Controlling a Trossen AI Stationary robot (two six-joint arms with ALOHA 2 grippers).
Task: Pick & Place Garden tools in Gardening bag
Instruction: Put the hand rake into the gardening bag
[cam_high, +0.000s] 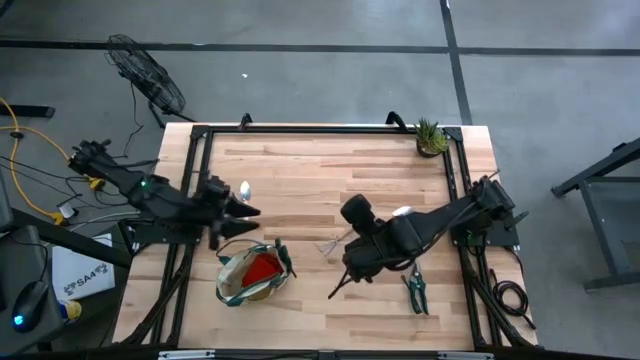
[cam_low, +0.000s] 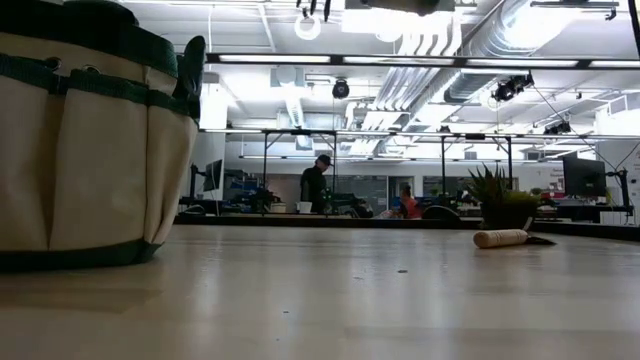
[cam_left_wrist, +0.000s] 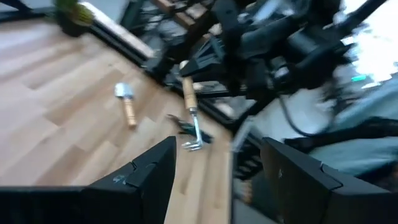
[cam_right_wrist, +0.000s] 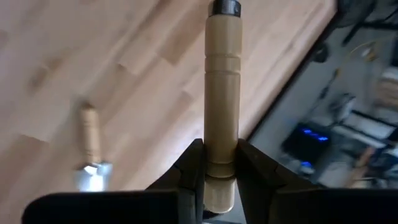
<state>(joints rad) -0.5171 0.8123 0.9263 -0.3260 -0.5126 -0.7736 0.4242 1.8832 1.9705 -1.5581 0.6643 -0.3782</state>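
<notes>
While pinching claw rake (cam_right_wrist: 221, 93) by its wooden handle at frame centre, right claw (cam_right_wrist: 220, 163) carrying toward gardening bag (cam_high: 250, 274); next needing passing to left claw; left claw (cam_left_wrist: 214, 171) hovering spread.

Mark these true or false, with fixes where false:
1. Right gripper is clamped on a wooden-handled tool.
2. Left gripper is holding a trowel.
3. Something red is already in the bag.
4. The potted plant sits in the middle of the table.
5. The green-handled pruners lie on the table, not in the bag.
1. True. The right gripper is shut on a wooden handle, apparently the claw rake.
2. False. The left gripper is open and empty; a trowel lies on the table beyond it.
3. True. A red cloth piece shows inside the gardening bag.
4. False. The potted plant stands at a far corner on the right arm's side.
5. True. The pruners lie near the right arm.
</notes>
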